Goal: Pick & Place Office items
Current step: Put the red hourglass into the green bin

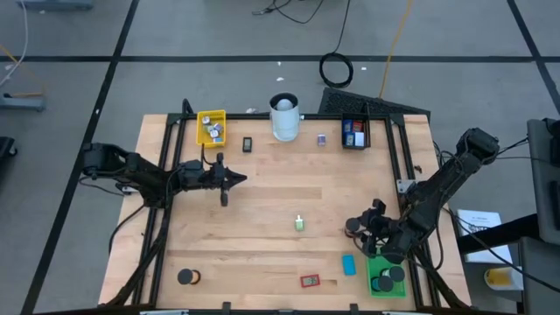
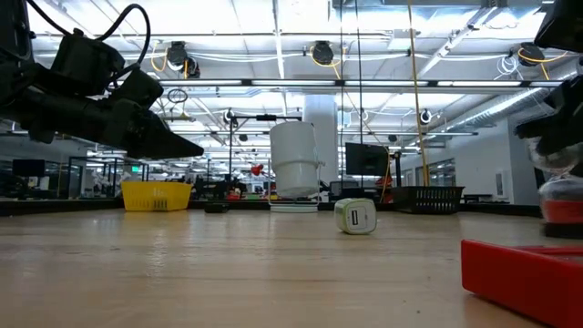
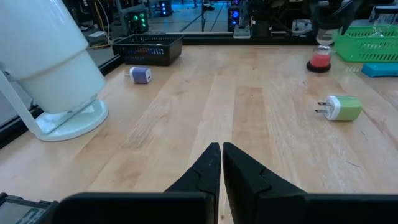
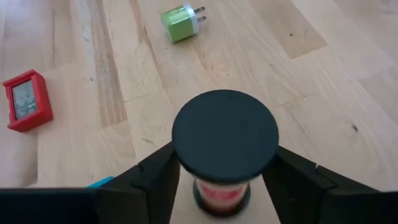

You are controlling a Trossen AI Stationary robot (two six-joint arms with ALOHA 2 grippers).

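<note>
A small hourglass (image 4: 225,137) with black end discs and red sand stands upright on its base on the table (image 1: 262,201) at the near right. My right gripper (image 4: 224,167) is open and slants down over it. One finger stands on either side of its glass waist, below the top disc, and no touch shows. My left gripper (image 1: 234,179) hovers shut at the table's left with nothing in it. Loose office items lie about: a green-and-white plug (image 1: 299,223), a red block (image 1: 310,281), a blue block (image 1: 349,264) and a black disc (image 1: 186,277).
A green tray (image 1: 373,262) holding black discs sits at the near right corner, just in front of my right gripper. A yellow tray (image 1: 211,128), a tall white cylinder (image 1: 284,116) and a black tray (image 1: 354,133) line the far edge. The table's middle is bare wood but for the plug.
</note>
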